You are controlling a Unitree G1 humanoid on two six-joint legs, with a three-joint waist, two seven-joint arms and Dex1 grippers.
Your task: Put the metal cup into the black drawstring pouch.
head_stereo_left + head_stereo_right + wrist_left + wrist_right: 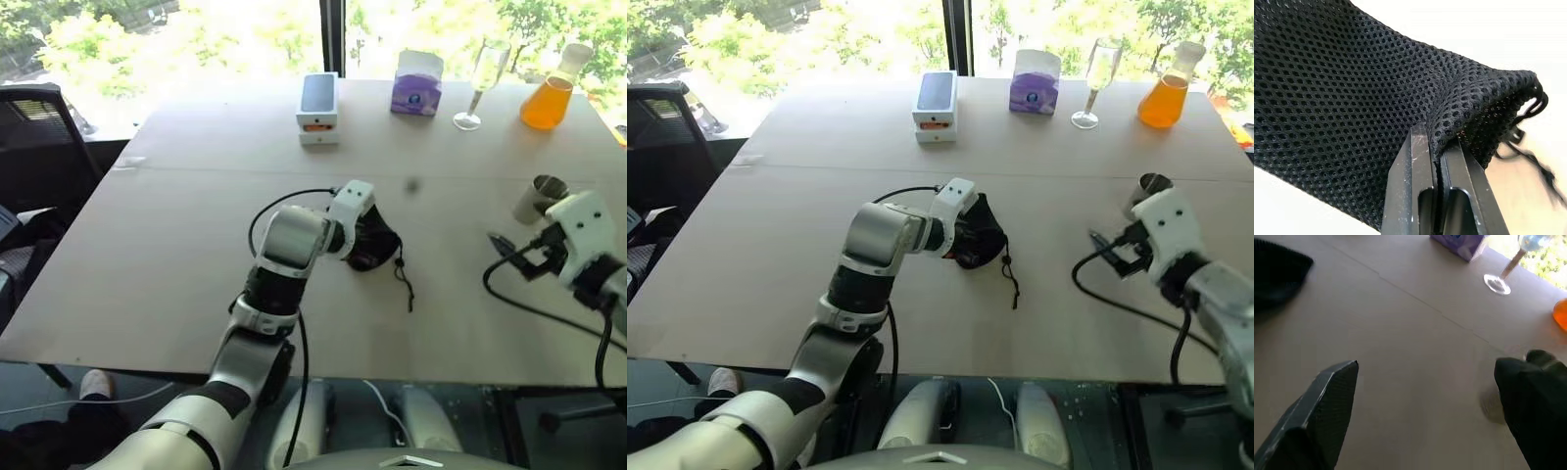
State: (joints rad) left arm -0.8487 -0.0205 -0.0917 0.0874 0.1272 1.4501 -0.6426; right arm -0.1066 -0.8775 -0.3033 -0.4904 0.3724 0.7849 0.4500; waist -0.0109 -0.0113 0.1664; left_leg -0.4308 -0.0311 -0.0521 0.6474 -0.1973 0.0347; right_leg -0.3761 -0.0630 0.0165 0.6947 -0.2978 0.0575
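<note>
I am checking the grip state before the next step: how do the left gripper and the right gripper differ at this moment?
The left gripper is shut, pinching the mesh fabric of the black drawstring pouch; the right gripper stands wide open and holds nothing. The left is at the middle of the table; the right is near its right edge, beside the metal cup. Both have two black fingers.

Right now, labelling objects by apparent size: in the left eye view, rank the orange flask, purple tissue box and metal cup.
1. Purple tissue box
2. Orange flask, nearly the same
3. Metal cup, partly hidden by the right arm, so unsure
</note>
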